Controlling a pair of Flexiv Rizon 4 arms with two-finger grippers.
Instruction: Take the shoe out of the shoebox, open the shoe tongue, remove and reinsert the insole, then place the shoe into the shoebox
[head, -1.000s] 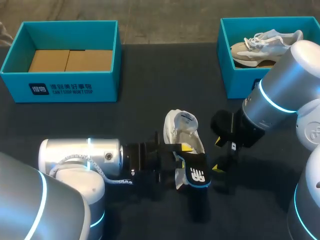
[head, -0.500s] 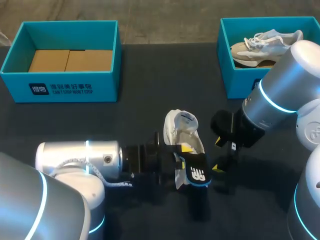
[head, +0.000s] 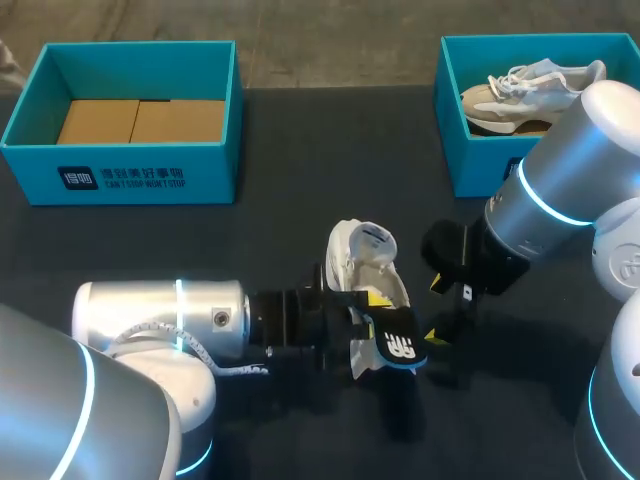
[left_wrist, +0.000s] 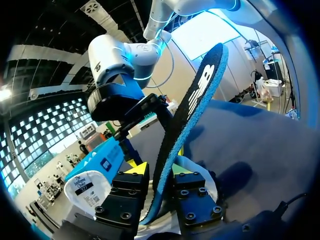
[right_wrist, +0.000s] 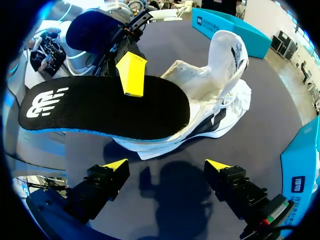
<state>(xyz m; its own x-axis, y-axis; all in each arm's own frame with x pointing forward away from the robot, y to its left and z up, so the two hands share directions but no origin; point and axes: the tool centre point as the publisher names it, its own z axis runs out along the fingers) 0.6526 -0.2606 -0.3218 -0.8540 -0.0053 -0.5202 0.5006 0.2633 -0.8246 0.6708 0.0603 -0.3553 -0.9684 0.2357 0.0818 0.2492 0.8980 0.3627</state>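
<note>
Our shoe (head: 365, 262) lies on the counter (head: 300, 160), with its insole (head: 396, 350) out. Our left hand (left_wrist: 159, 170) squeezes the insole over it. Our right hand (right_wrist: 166, 165) hangs open nearby. We think two jobs are left: insole back in, then shoe into the shoebox (head: 30, 160).

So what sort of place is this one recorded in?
Likely a robot test bench, not a shop: a dark table with two teal shoeboxes, and the left gripper pinching a black insole over a white shoe.
</note>
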